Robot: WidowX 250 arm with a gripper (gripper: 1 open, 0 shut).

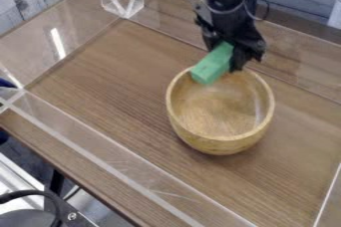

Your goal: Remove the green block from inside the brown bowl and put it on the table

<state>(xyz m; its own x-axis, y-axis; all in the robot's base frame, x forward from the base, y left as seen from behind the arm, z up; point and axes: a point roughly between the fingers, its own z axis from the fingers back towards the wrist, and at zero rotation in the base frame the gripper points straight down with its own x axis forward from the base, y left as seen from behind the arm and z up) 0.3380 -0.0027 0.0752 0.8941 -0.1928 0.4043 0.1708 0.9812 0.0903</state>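
Wooden bowl (220, 111) sits nearest, thick-walled and empty, probably heavy enough to stay put. Just past its far rim the gripper (226, 52) is clamped tight on the upper end of the green block (213, 66), which hangs tilted over the rim, clear of the table (107, 82). Block looks light, rigid and a bit slick, so pinching across the flat faces seems right.

Bright green block (212, 67), light tan grained bowl (220, 112), dark-streaked brown table (107, 82), seemingly black hand (229, 52)
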